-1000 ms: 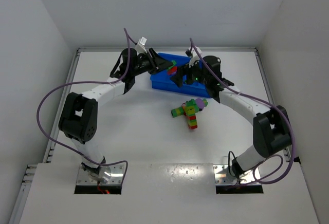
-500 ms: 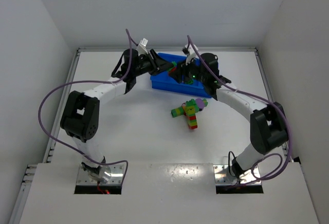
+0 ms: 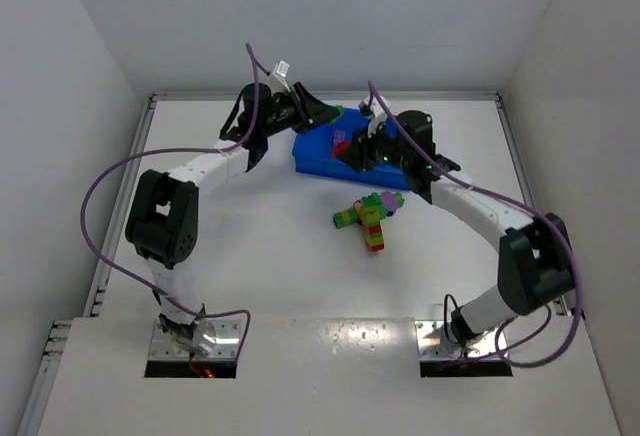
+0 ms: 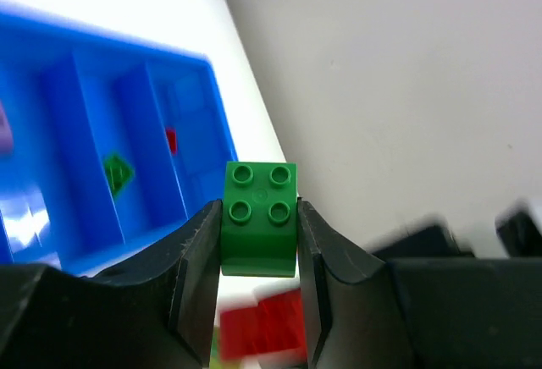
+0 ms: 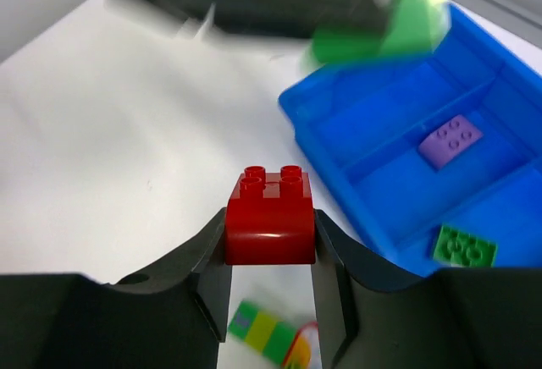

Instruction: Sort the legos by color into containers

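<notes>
Top external view hides much of the blue tray point(image 3: 318, 163) under my left arm point(image 3: 205, 169) and right arm point(image 3: 478, 208); from there I cannot count its compartments, and the bricks I carry are mere specks of colour. Right wrist view smears its top edge into a dark and green blur, and cuts off a striped stick point(image 5: 262, 329) at the bottom; left wrist view shows a red smudge below the jaws and dark shapes at the right that I cannot name.

The bench point(image 3: 250, 251) is plain white, boxed in by pale walls point(image 3: 80, 36) on three sides; a crossed cluster of striped sticks point(image 3: 370, 216) lies on it near the tray, apart from it.

Both arms reach to the far side and bend inward over the tray; my left tool point(image 4: 258, 206) is clamped on a green brick point(image 4: 259, 242), my right tool point(image 5: 269, 215) on a red brick point(image 5: 269, 235). In the tray a purple brick point(image 5: 450, 141) lies in one compartment, a flat green brick point(image 5: 464, 246) in the next.
</notes>
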